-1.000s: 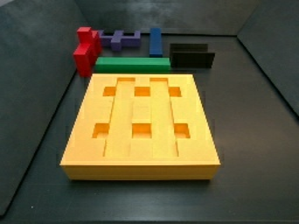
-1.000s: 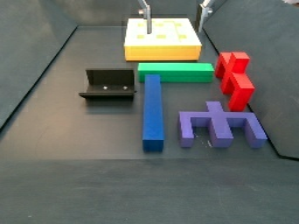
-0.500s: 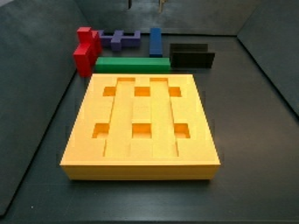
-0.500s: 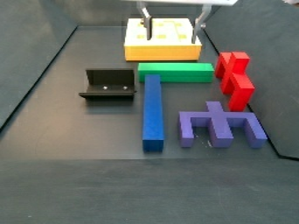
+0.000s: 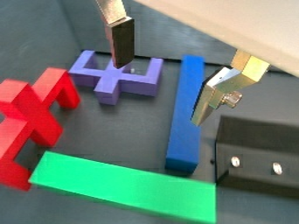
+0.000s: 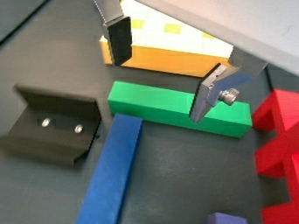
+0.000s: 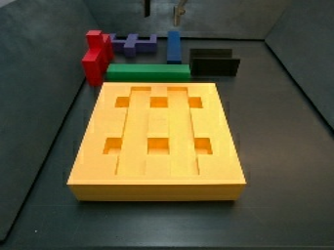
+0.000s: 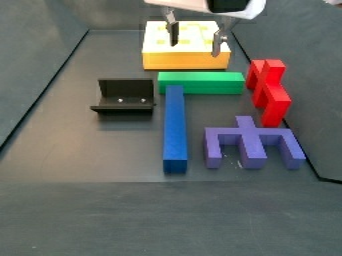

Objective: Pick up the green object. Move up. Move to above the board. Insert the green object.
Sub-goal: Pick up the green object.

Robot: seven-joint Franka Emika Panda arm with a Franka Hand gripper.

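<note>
The green object (image 8: 201,82) is a long plain bar lying flat on the dark floor against the end of the yellow-orange board (image 8: 189,47); it also shows in a side view (image 7: 146,71) and in both wrist views (image 6: 176,108) (image 5: 122,183). The board (image 7: 156,132) (image 6: 176,54) has grooves and square recesses. My gripper (image 8: 194,42) hangs open and empty above the green object near the board's end. Its fingers (image 6: 117,40) stand wide apart, holding nothing. The gripper also shows high up in a side view (image 7: 162,12).
A long blue bar (image 8: 174,122) lies at right angles to the green object. The dark fixture (image 8: 123,97) stands beside it. Red stepped blocks (image 8: 271,88) and a purple piece (image 8: 251,142) lie on the other side. Dark walls enclose the floor.
My gripper has come down and shifted a little sideways. It has stayed open. No piece has moved.
</note>
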